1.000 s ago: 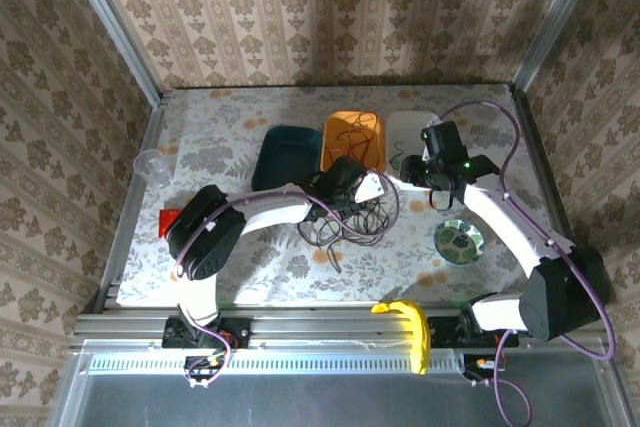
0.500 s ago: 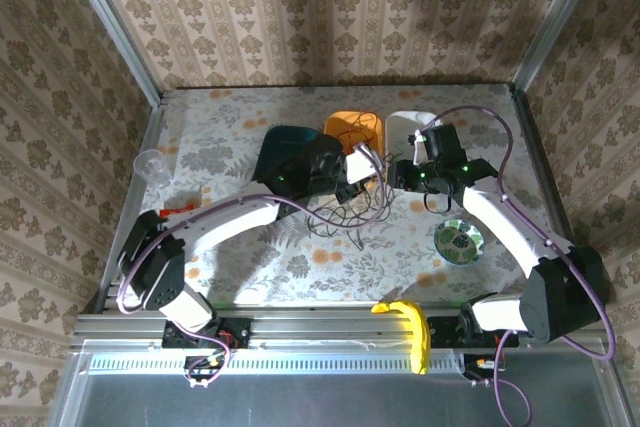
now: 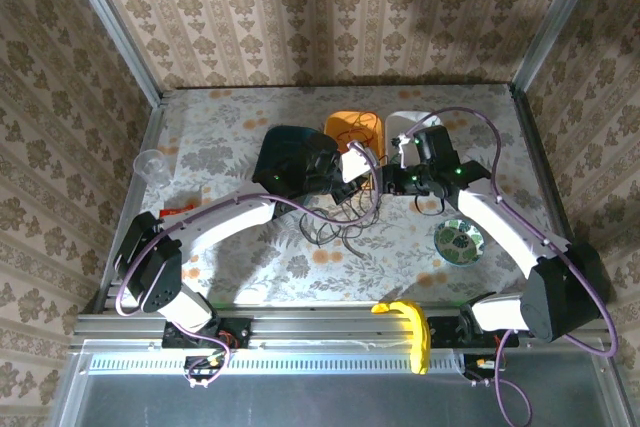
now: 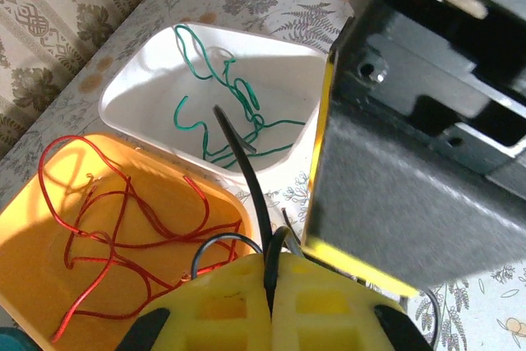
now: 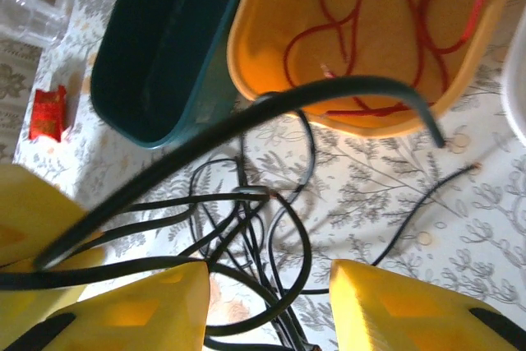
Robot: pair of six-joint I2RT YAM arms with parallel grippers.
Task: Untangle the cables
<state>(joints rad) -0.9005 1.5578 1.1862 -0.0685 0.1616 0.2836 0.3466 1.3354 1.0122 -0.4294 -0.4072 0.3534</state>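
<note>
The left arm [image 3: 225, 217] reaches far out from its base on a diagonal. The left tool [image 4: 269, 289] is clamped, yellow fingers [image 4: 214, 310] pressed together on a black cable [image 4: 246, 172]. The right arm [image 3: 505, 227] bends inward to the left. The right tool [image 5: 267, 302] has its fingers parted, near the left tool.

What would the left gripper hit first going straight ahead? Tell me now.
Likely the near rim of the white plastic tray holding the green cable; the left gripper, shut on a thin black cable, points at it. Depth is uncertain.
</note>
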